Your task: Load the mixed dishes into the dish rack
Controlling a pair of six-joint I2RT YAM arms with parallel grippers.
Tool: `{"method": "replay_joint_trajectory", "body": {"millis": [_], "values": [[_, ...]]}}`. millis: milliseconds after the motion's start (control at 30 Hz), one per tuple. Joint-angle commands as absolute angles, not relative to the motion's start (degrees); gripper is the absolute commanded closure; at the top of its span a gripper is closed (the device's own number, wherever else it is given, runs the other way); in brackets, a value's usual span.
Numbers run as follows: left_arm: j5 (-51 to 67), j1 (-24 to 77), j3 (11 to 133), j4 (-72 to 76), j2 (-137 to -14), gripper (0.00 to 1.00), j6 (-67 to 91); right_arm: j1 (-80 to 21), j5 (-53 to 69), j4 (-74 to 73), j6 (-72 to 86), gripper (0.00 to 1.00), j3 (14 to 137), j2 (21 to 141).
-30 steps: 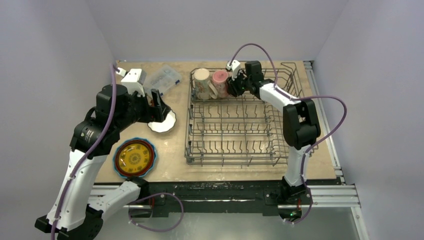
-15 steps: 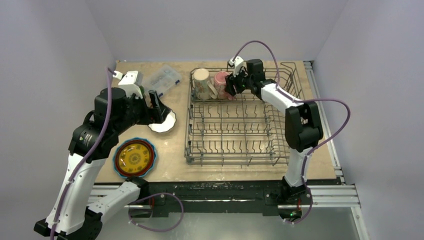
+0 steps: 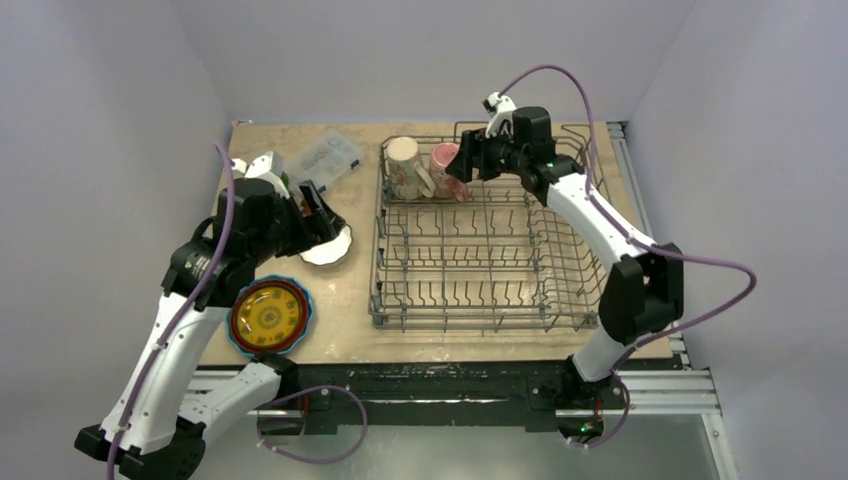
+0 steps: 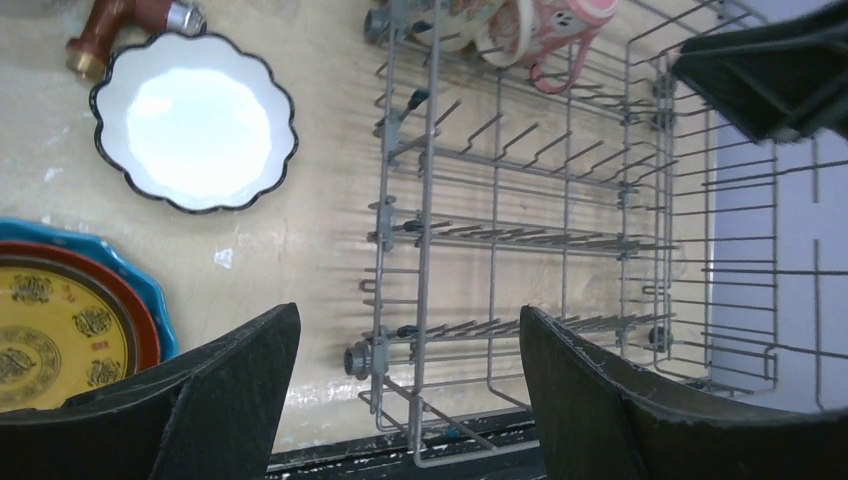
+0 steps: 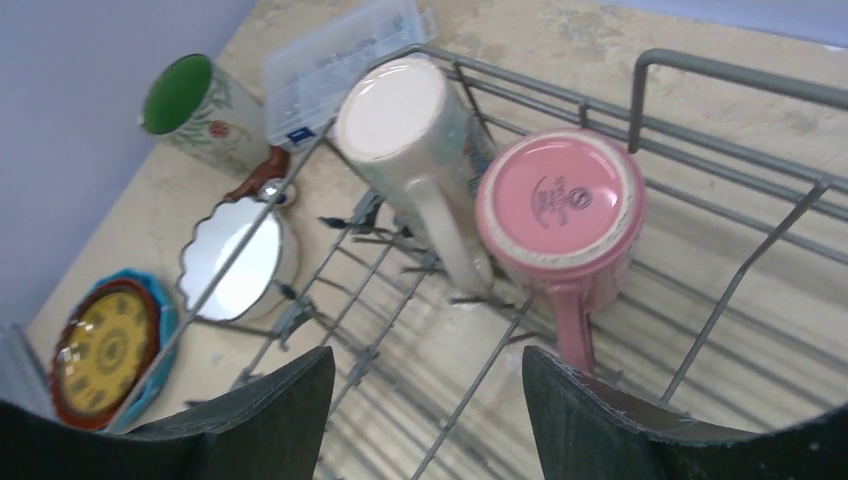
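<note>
Dish rack (image 3: pixel 480 262): it stands on the right part of the surface (image 3: pixel 350 300), and most of its rows of tines are without dishes.
Cream mug (image 5: pixel 410 130): in the far left corner of the rack, bottom up, with the handle toward the near side.
Pink mug (image 5: pixel 560 200): just beside the cream mug, on its right in the top view, also bottom up.
Second cream mug (image 5: pixel 195 110): green inside, outside the rack, on the far left of the surface near the clear box (image 3: pixel 325 155).
Scalloped bowl (image 4: pixel 195 120): white, upright on the surface, left of the rack and apart from it; a red-brown tool (image 4: pixel 120 20) lies just beside its rim.
Plates (image 3: pixel 268 316): one stack near the left front edge, with the yellow-patterned plate on top, then an orange rim and a blue rim under it.
Left fingers (image 4: pixel 270 350): spread wide with nothing between them; in the top view they hang over the far edge of the bowl.
Right fingers (image 5: pixel 555 385): also spread and holding nothing, above the far left of the rack, next to the pink mug.
</note>
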State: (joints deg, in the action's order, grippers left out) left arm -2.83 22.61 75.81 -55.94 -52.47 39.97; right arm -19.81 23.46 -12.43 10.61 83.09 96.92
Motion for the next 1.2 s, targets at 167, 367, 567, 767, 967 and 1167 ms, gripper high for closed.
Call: {"method": "replay_joint_trajectory", "body": {"millis": [167,367,567,767,967,1167], "values": [[-0.8,22.8,64.6,-42.2,-56.9,0.21,49.9,-20.4,31.5,-28.5,14.2,0.27,77.9,77.7],[-10.3,22.6,71.7,-43.4,-69.3,0.21,35.7,-20.3,32.5,-29.3,14.6,0.07,71.7,67.7],[-24.6,20.7,91.0,-60.2,-91.1,0.21,16.5,-20.3,27.9,-31.1,15.7,0.04,72.3,65.1],[-29.2,13.9,96.6,-58.4,-98.0,0.21,14.4,-20.3,23.4,-36.9,15.3,0.04,75.0,65.2],[-27.0,8.6,99.5,-53.3,-103.3,0.21,11.6,-20.3,21.1,-39.8,15.5,0.03,77.7,67.1],[-25.5,5.7,100.1,-50.8,-108.0,0.21,10.3,-20.3,18.8,-43.8,15.0,0.03,82.8,71.6]]}}
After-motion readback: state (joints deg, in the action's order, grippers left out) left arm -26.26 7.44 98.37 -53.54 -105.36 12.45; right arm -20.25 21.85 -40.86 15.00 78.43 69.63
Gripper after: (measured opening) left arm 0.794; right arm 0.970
